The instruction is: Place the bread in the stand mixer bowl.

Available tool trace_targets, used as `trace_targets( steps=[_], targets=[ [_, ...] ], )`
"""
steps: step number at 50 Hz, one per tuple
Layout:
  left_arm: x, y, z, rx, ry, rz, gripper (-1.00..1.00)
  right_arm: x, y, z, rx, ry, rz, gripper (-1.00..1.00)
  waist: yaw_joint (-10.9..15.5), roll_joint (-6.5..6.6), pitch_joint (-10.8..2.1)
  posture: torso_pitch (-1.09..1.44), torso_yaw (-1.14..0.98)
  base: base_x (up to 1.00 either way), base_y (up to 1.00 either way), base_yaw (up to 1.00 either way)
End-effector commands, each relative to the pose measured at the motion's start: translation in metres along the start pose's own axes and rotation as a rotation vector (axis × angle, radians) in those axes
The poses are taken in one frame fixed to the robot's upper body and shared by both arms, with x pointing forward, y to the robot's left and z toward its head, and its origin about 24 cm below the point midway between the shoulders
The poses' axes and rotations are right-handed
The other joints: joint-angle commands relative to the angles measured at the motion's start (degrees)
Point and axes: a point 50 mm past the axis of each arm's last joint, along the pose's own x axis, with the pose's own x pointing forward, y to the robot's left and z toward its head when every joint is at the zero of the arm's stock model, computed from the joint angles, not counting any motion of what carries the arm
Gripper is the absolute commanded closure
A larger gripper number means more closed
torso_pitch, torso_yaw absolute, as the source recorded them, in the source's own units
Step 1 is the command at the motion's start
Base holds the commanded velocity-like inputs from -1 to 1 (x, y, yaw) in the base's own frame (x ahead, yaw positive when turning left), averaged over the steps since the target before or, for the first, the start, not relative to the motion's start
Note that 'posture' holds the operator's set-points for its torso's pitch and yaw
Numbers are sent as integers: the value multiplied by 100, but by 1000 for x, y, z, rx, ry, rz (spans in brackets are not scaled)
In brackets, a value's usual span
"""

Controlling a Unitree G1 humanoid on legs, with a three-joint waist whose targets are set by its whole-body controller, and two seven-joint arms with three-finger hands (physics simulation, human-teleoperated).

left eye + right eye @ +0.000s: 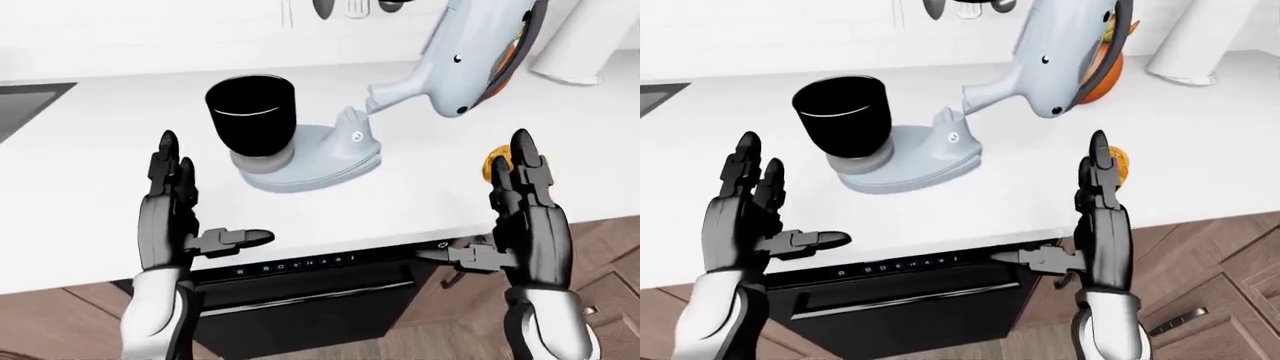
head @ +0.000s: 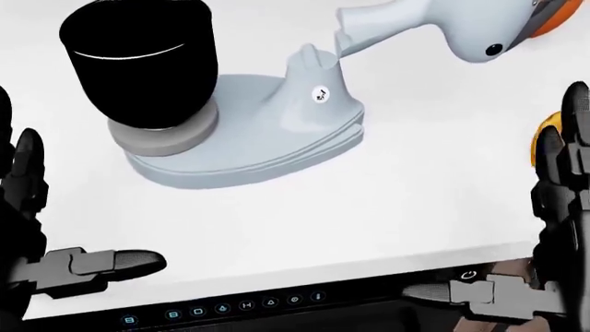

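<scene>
Left-eye view: my right hand [image 1: 525,225] and left hand [image 1: 175,217] hover spread, empty. Bread [image 1: 494,160] lies on table [image 1: 90,142] behind right fingertips (likely light, crushable; grip its sides gently), black mixer bowl [image 1: 251,114] well left.

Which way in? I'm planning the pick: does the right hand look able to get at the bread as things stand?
Probably yes. The open right hand is raised just short of the bread on the counter, with nothing between them.
</scene>
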Motion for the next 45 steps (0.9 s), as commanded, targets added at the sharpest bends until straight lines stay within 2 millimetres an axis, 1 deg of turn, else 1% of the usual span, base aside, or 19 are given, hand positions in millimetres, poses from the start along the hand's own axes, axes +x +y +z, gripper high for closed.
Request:
trace_targets(
  steps=[1,6,7,8,11,16,18,23,31,35,45],
  targets=[
    [0,-1,14,-1,-81,-7,-100,-1,-2,13,-2,-67,-3,-100,2,8,-72,0,0,0,0,0],
    [2,-3,17,2,-83,-13,-100,-4,-13,18,-10,-70,-44,-100,-1,3,-85,0,0,0,0,0],
    [2,-3,17,2,-83,-13,-100,-4,-19,19,-21,-68,-89,-100,2,3,-87,0,0,0,0,0],
    [2,-3,16,3,-83,-13,-100,-4,-21,19,-22,-67,-96,-100,2,2,-87,0,0,0,0,0],
    [3,-4,17,3,-83,-14,-100,0,-32,23,-50,-39,-160,-100,6,-4,-87,0,0,0,0,0],
    [3,-4,16,2,-82,-15,-100,13,-42,21,-72,24,-204,-100,4,-20,-89,0,0,0,0,0],
    [3,-4,17,2,-82,-15,-100,18,-47,26,-72,30,-219,-100,1,-29,-97,0,0,0,0,0],
    [4,-4,17,1,-82,-14,-100,26,-52,29,-68,48,-230,-100,13,-42,-88,0,0,0,0,0],
    [4,-4,16,1,-81,-13,-100,45,-59,32,-89,75,-215,-100,11,-62,-89,0,0,0,0,0],
    [4,-4,16,0,-81,-13,-100,53,-62,28,-102,89,-213,-100,11,-68,-84,0,0,0,0,0],
    [4,-3,15,0,-80,-11,-100,65,-71,27,-107,100,-218,-100,20,-78,-84,0,0,0,0,0]
  ],
)
